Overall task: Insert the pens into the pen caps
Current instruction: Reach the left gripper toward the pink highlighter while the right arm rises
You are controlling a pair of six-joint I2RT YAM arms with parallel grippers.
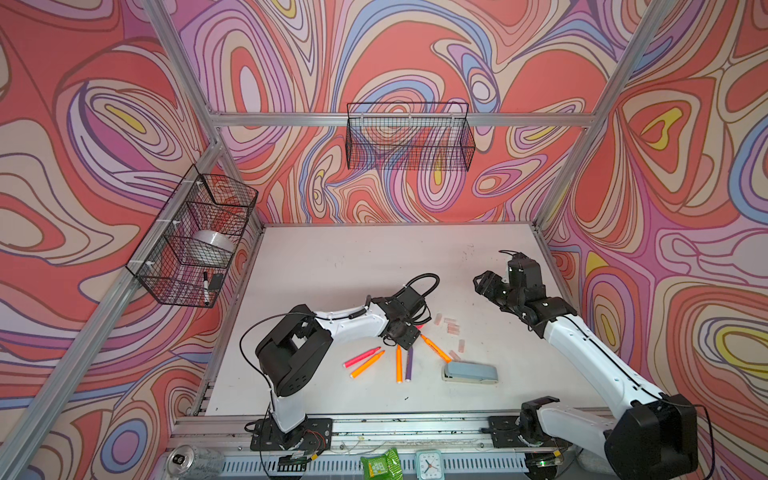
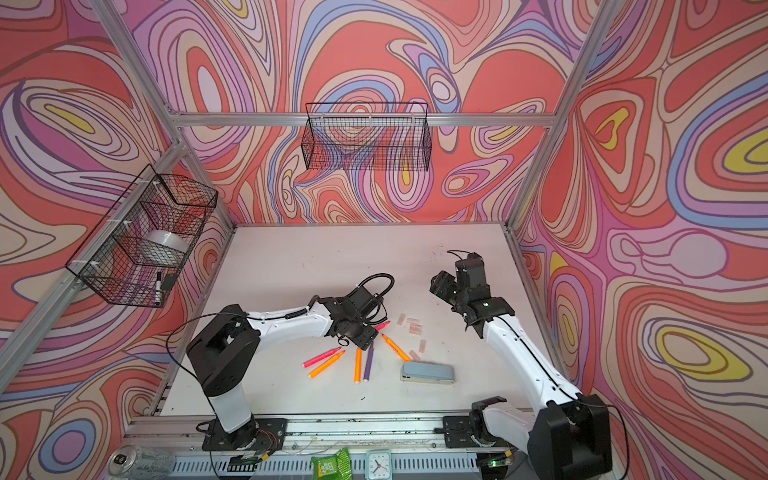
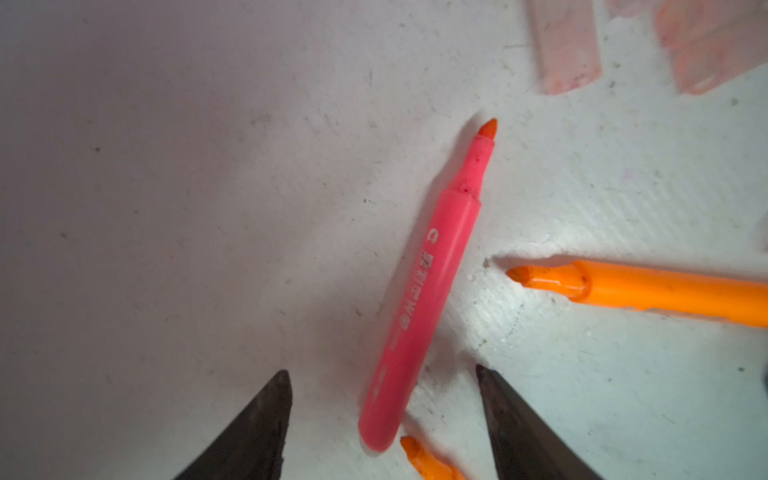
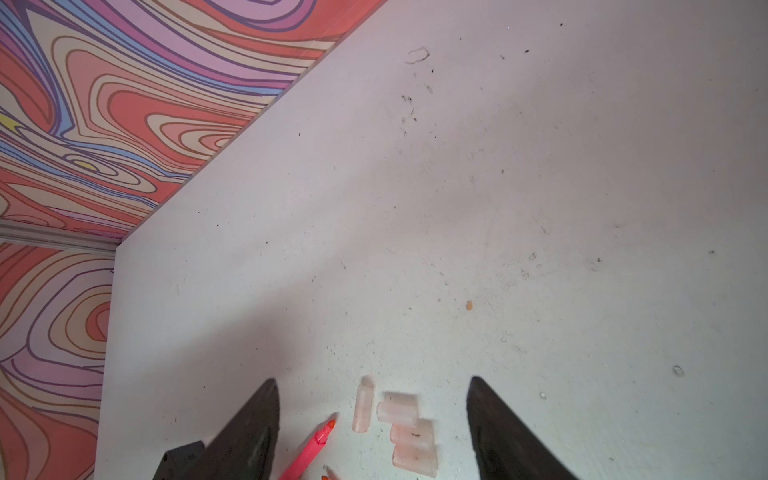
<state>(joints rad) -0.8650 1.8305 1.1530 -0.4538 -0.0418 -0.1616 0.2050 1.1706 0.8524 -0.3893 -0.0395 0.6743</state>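
Left hand (image 2: 362, 336) hangs over a pink pen (image 2: 384, 325); pen caps (image 2: 414, 328) lie nearby.

6 pens (image 1: 399, 365), 6 caps (image 1: 461, 345), 1 stapler (image 1: 471, 371), 2 wire bskts (image 1: 409, 137).

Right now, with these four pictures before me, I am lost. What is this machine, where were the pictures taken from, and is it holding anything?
It is two robot arms fixed at the front edge of a white table. Two pictures look down on the whole scene from above, nearly alike. The other two come from a camera on each arm's wrist, looking past its tool. On the table lie six uncapped felt pens, pink, orange and purple, some small pale see-through caps and a grey-blue stapler. The left tool is low over one pink pen, jaws open on either side, not touching it. The right tool hangs open, higher up, facing the caps. Nothing is held.
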